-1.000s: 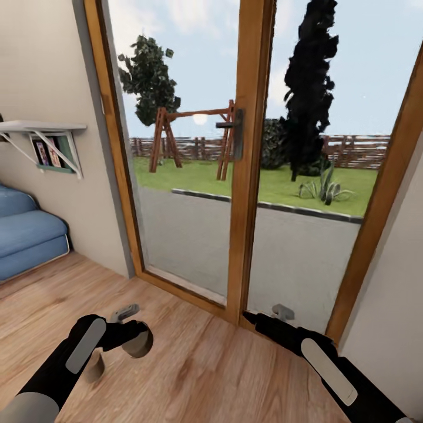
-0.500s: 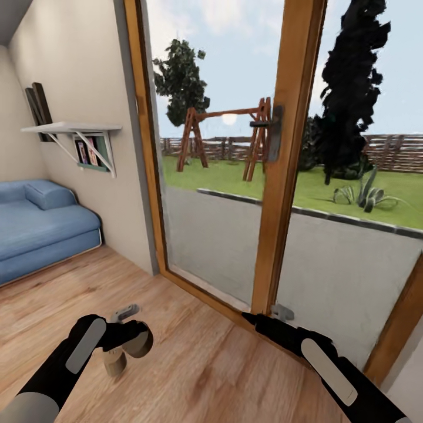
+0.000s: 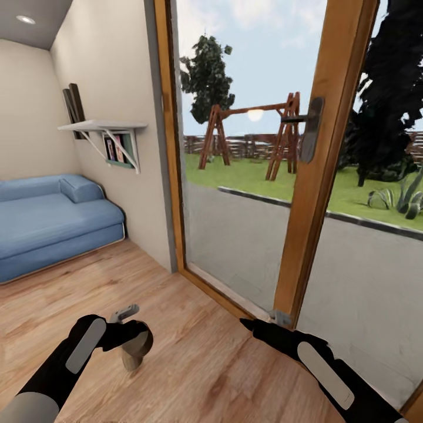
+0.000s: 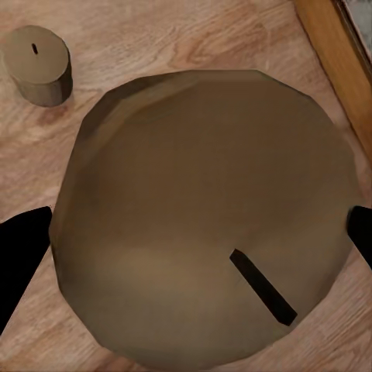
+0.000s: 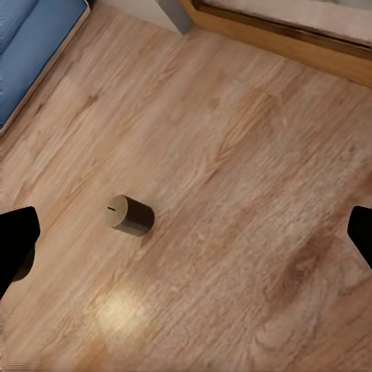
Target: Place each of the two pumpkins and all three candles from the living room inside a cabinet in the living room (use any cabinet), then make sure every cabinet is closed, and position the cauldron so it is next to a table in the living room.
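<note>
Since a second ago, more sofa (image 3: 53,220) is seen as the view swung. One candle (image 4: 205,232) is clamped by the left gripper (image 3: 132,335); another candle (image 5: 129,215) lies on the floor (image 3: 194,364). Wide-apart fingertips are shown on the right gripper (image 3: 258,326).

The wooden floor (image 3: 194,352) of light plank boards carries a blue sofa (image 3: 53,226) against the far wall and runs up to the wooden frame of the glass door (image 3: 235,302). One tan candle (image 5: 129,215) stands upright on the boards, well apart from the sofa and from the door frame.
</note>
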Motion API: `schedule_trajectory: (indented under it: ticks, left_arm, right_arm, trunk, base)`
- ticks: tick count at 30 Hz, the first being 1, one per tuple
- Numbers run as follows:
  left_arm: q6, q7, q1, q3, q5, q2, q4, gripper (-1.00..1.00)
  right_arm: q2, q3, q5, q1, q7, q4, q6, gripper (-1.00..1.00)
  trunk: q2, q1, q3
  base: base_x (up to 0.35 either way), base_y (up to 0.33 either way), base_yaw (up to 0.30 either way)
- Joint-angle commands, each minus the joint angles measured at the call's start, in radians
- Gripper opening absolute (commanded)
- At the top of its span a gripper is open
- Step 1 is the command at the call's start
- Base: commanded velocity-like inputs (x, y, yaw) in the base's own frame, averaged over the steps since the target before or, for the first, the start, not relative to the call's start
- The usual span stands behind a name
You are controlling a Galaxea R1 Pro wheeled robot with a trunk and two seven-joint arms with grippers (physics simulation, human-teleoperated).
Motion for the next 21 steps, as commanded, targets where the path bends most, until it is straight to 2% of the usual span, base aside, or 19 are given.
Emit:
schedule_trajectory:
  ticks: [1,6,15,21]
  left_arm:
    - [0.0,0.011,-0.001,-0.003,0.012,0.001,-0.001,-1.0]
    - [0.0,0.012,-0.001,-0.003,0.012,0.001,0.0,-1.0]
    - [0.0,0.013,-0.001,-0.003,0.012,0.001,0.0,-1.0]
    - [0.0,0.013,-0.001,-0.002,0.014,0.002,0.0,-1.0]
  right_arm:
    - [-0.001,0.003,-0.011,-0.001,-0.01,-0.002,0.0,1.0]
    - [-0.001,0.003,-0.011,-0.001,-0.01,-0.003,0.0,1.0]
    - [-0.001,0.003,-0.009,-0.001,-0.007,-0.005,-0.001,1.0]
    - [-0.004,0.005,-0.009,-0.001,0.001,-0.015,-0.015,1.0]
  trunk:
    - [-0.001,0.0,-0.002]
    - [-0.001,0.0,-0.009]
    - [-0.001,0.0,-0.02]
    - [-0.001,0.0,-0.022]
  base:
    - [0.049,-0.13,0.203]
    - [0.089,-0.168,0.202]
    - [0.14,-0.041,0.196]
    - [0.281,-0.01,0.045]
